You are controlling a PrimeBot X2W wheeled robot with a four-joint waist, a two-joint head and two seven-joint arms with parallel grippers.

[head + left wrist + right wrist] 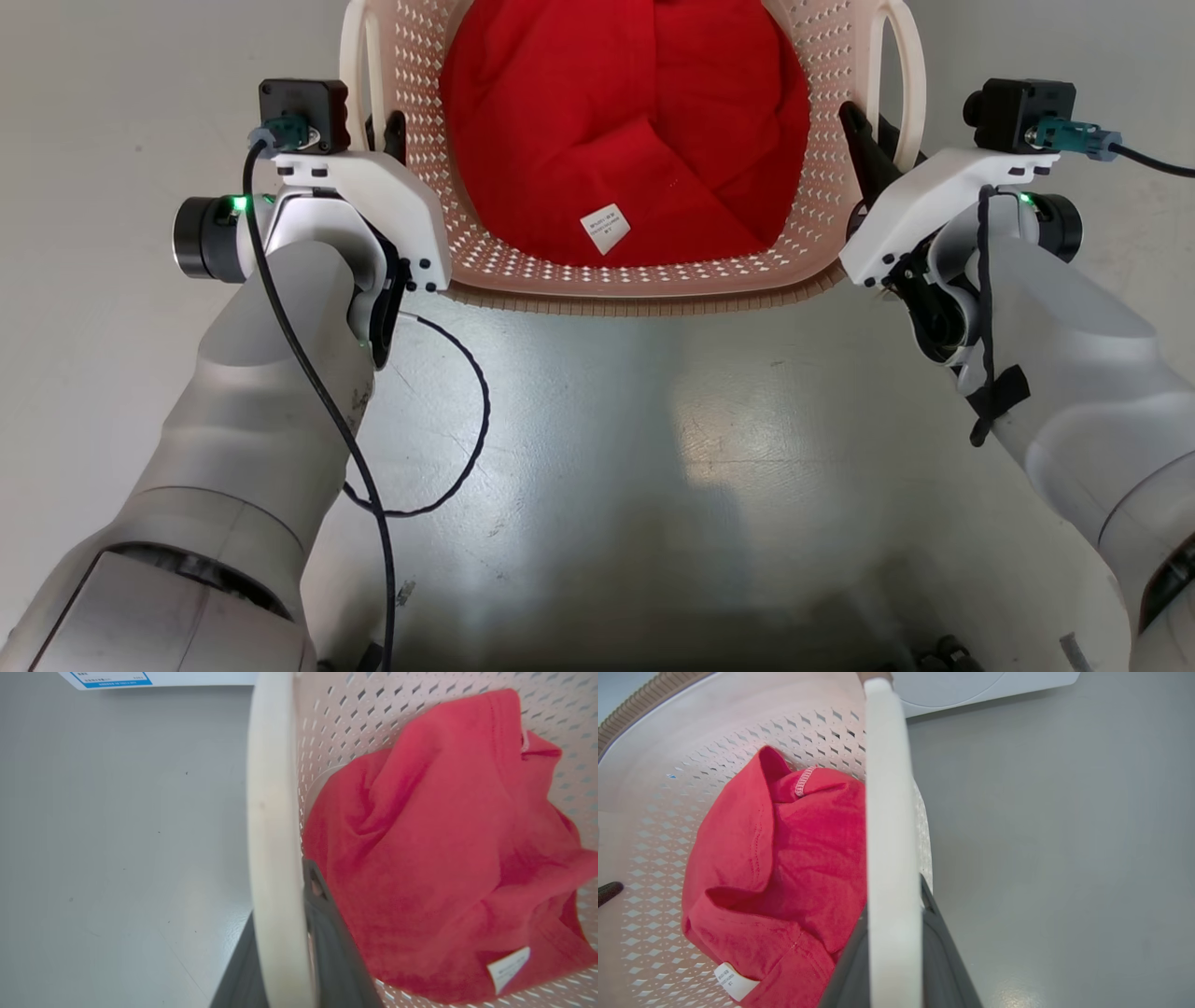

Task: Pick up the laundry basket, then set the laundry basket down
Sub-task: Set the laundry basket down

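Observation:
The cream perforated laundry basket [653, 278] with its brown rim sits at the top centre of the head view, and a red garment [625, 112] lies inside. My left gripper [381, 131] straddles the left loop handle [271, 788], one dark finger on each side, shut on it. My right gripper [873, 131] is shut the same way on the right loop handle [887, 765]. In the wrist views each handle runs up between that gripper's fingers [336, 952] [945, 961]. I cannot tell whether the basket rests on the floor.
Glossy grey floor [653, 448] spreads in front of the basket and to both sides. A white appliance [971, 686] stands just beyond the basket, with a blue-edged label [112, 677] on it. A black cable [467, 420] loops off my left forearm.

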